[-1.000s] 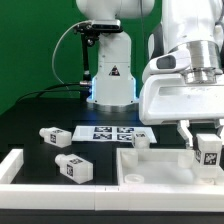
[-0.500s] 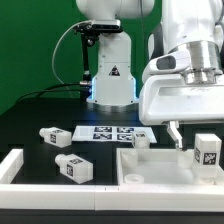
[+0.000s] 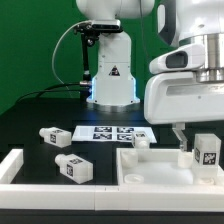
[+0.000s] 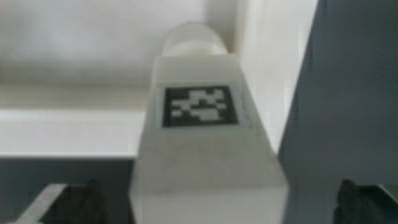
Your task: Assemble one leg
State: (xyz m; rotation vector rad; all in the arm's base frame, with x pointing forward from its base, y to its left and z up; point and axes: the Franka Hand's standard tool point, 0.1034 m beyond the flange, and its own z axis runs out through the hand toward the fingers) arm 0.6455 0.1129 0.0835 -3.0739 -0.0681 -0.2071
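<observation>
A leg [image 3: 208,150], a stubby white post with a black-and-white tag, stands on the right part of the big white panel [image 3: 150,172]. My gripper [image 3: 198,138] hangs right over it. One dark finger [image 3: 178,133] shows on the leg's left side. In the wrist view the leg [image 4: 210,120] fills the middle between my gripper's [image 4: 217,205] two dark fingertips [image 4: 71,202], which stand wide apart at both edges with a gap to the leg. The gripper is open around the leg.
Two more legs [image 3: 55,135] [image 3: 72,168] lie on the black table at the exterior view's left. Another leg [image 3: 140,142] sits at the panel's far corner. The marker board [image 3: 110,131] lies behind them. A white rim [image 3: 12,166] runs along the left.
The arm's hand has shifted slightly over the right-hand leg, and its visible finger has moved a little to the exterior view's left. The leg and the other parts have stayed put.
</observation>
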